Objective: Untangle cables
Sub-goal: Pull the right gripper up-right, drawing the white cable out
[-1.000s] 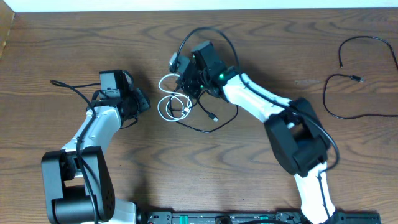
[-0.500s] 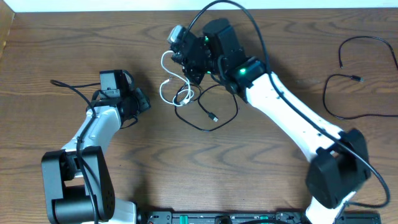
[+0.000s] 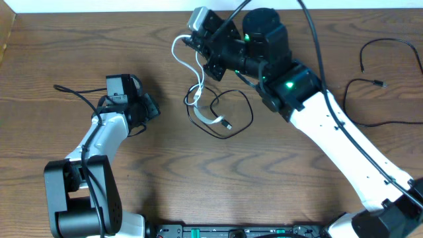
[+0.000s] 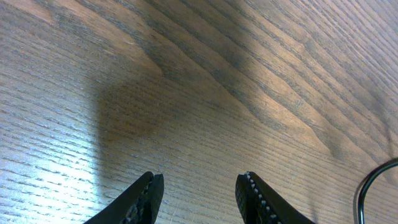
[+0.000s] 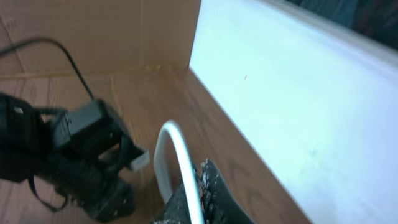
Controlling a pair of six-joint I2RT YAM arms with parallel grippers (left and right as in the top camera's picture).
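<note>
Overhead straight down; wrist views oblique, sharing table (image 3: 198, 192).

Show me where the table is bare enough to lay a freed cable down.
Bare wood lies along the front of the brown wooden table, between the white left arm and white right arm, below the thin black cable loop. Crowded: around that loop, where the right gripper holds the thin white cable.

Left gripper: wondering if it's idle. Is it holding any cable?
No, the left gripper stands open with only table between its jaws.
</note>
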